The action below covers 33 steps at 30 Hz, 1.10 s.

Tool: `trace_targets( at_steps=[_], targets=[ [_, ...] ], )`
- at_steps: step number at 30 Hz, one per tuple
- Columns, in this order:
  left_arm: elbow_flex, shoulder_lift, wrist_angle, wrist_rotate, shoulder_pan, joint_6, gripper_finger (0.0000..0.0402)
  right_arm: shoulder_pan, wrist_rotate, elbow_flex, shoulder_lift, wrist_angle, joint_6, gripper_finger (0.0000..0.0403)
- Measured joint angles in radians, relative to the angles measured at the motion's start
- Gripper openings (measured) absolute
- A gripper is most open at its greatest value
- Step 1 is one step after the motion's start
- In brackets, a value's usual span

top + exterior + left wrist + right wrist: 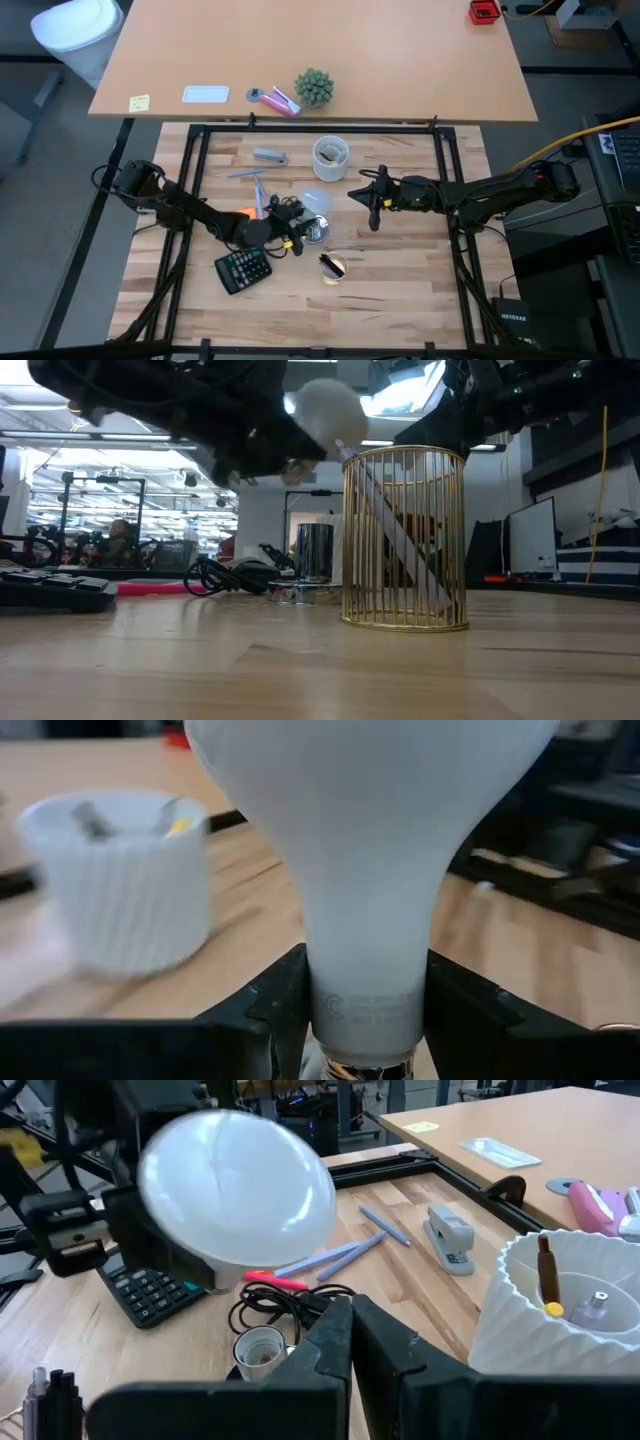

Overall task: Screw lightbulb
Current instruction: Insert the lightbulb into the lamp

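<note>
The left pincer (365, 1020) grips the bulb (370, 850) by its narrow neck, a finger (265, 1010) on either side, and holds it above the table (400, 290), over the socket (258, 1352) near the calculator (243, 270). The right pincer (350, 1340) hangs beside the cup (331, 157), fingers closed together on nothing.

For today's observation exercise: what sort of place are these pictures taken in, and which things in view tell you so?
Most likely a robotics lab or workshop. Two robot arms work at a framed wooden table, the left gripper holding a lightbulb over a socket. Cables, monitors and ceiling strip lights fill the room behind.
</note>
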Motion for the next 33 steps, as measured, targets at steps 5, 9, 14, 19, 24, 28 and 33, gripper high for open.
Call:
trace_targets(
  at_steps=[5, 9, 14, 19, 24, 28, 33],
  targets=[
    [0.000, 0.000, 0.078, 0.214, 0.080, 0.149, 0.0153, 0.000, 0.000, 0.000, 0.000, -0.004, 0.000, 0.0012],
    [0.000, 0.000, 0.107, 0.391, 0.147, 0.185, 0.0153, 0.000, 0.000, 0.000, 0.000, -0.003, 0.000, 0.0012],
    [-0.001, 0.001, 0.124, 0.516, 0.199, 0.205, 0.0153, 0.000, -0.001, 0.000, 0.000, 0.017, 0.004, 0.0012],
    [-0.001, 0.037, 0.145, 0.526, 0.212, 0.205, 0.0153, 0.000, -0.017, 0.000, 0.009, 0.070, 0.030, 0.0012],
    [-0.003, 0.105, 0.198, 0.533, 0.211, 0.186, 0.0153, 0.000, -0.049, -0.001, 0.089, 0.154, 0.075, 0.0012],
    [-0.004, 0.132, 0.199, 0.536, 0.210, 0.152, 0.0153, 0.000, -0.056, 0.000, 0.174, 0.259, 0.084, 0.0012],
    [-0.014, 0.133, 0.185, 0.537, 0.208, 0.143, 0.0153, -0.001, -0.078, 0.013, 0.226, 0.316, 0.086, 0.0012]
  ],
)
